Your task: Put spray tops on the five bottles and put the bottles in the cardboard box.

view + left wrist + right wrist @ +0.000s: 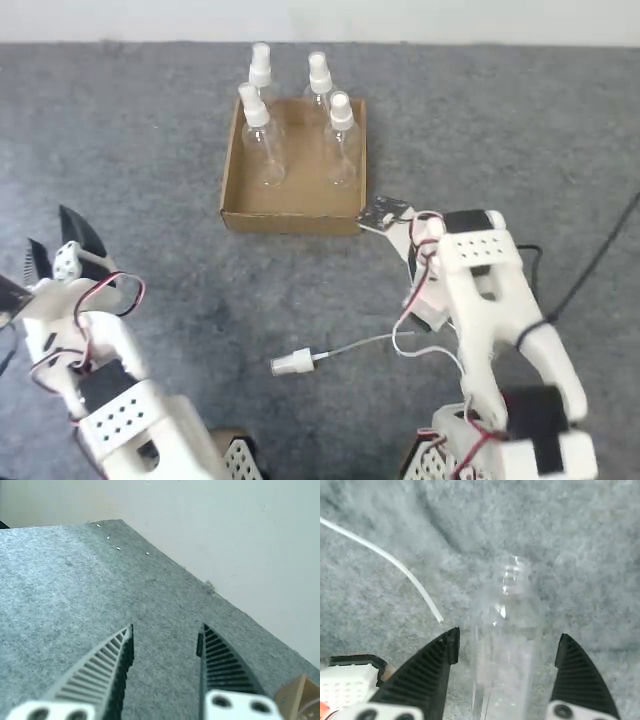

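The cardboard box [292, 205] stands at the back centre, holding several clear bottles [265, 140] with white spray tops on. A loose spray top [293, 364] lies on the carpet in front, its thin tube [360, 346] running toward the right arm. In the right wrist view a clear uncapped bottle [507, 625] lies on the carpet between the fingers of my right gripper [509, 637]. That gripper is open, with a gap on each side of the bottle. The tube's [395, 562] end lies beside one finger. My left gripper [52, 240] stands open and empty at the left, over bare carpet [165, 640].
Grey carpet [150, 150] covers the table up to a pale wall at the back. A corner of the box [300, 695] shows in the left wrist view. The arms' bases [130, 425] stand at the front edge. A dark cable [600, 260] runs along the right.
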Motion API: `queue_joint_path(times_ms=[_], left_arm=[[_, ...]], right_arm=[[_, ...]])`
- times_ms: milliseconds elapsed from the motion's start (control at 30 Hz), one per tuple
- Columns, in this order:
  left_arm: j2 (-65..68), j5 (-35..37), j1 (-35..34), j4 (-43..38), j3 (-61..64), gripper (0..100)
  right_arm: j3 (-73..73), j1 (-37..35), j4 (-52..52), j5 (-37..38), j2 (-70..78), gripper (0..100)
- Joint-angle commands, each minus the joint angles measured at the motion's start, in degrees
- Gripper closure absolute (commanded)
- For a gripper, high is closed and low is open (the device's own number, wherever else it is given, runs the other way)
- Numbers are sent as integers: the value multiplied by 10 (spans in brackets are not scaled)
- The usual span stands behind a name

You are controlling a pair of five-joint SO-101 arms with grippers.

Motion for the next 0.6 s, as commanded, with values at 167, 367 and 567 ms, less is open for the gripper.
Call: queue_joint_path(times_ms=[167, 367, 567], left_arm=[[-8, 4, 3, -19, -11, 805], [-8, 4, 3, -19, -11, 805], [-8, 4, 3, -19, -11, 805]], right_arm=[[-84, -13, 2, 48, 96, 738], [-119, 18, 1, 76, 169, 738], [-135, 32, 1, 78, 199, 790]])
